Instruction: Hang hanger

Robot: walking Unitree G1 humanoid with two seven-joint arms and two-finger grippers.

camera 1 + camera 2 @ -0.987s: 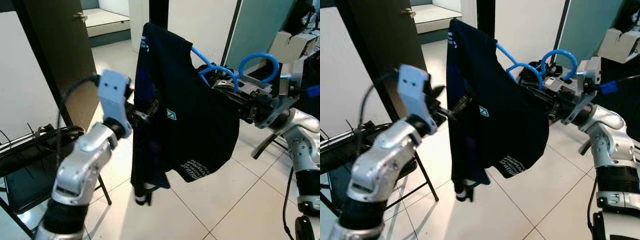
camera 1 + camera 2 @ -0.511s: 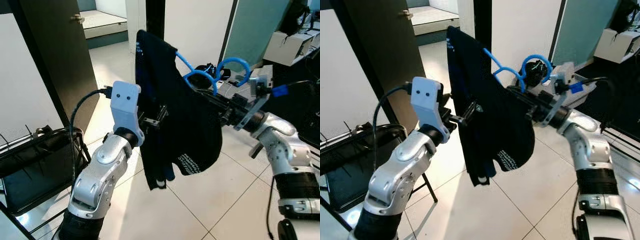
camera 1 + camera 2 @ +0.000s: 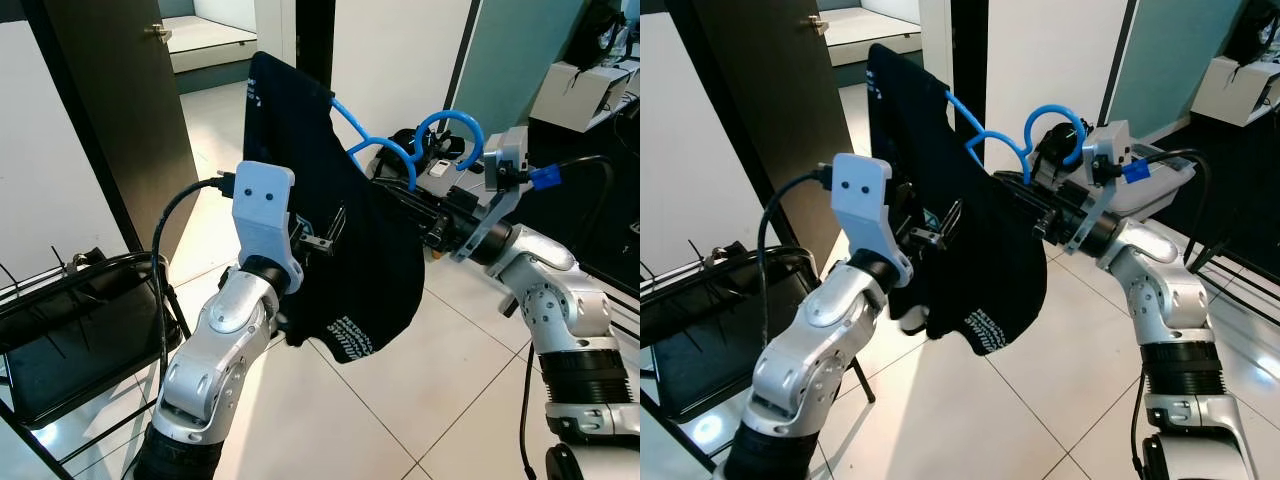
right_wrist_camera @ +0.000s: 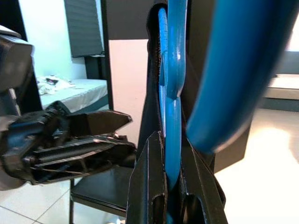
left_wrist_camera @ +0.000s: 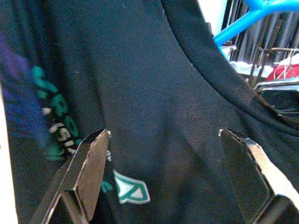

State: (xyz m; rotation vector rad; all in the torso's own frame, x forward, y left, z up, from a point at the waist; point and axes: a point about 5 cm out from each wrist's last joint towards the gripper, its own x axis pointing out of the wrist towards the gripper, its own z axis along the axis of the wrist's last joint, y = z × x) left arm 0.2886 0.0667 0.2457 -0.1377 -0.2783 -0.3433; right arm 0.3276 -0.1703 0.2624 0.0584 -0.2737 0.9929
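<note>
A blue plastic hanger [image 3: 372,140] carries a dark navy T-shirt [image 3: 355,260] with white print near its hem. My right gripper [image 4: 171,140] is shut on the hanger's blue bar, holding it in the air at chest height with the hook [image 3: 447,127] towards my right arm. The shirt drapes down over the hanger and hides most of it. My left gripper [image 5: 163,135] is open, its two fingers spread against the shirt's front beside a small teal logo [image 5: 131,191]. In the left eye view that gripper [image 3: 325,232] is pressed into the cloth.
A black folding chair [image 3: 70,320] stands at lower left. A dark wooden door [image 3: 120,110] and a black post [image 3: 315,35] rise behind the shirt. White boxes [image 3: 575,90] and black cables lie at the right. Pale floor tiles [image 3: 400,420] spread below.
My right gripper has carried the hanger and shirt to the left. The left arm has pushed into the shirt, and the hem has bunched up.
</note>
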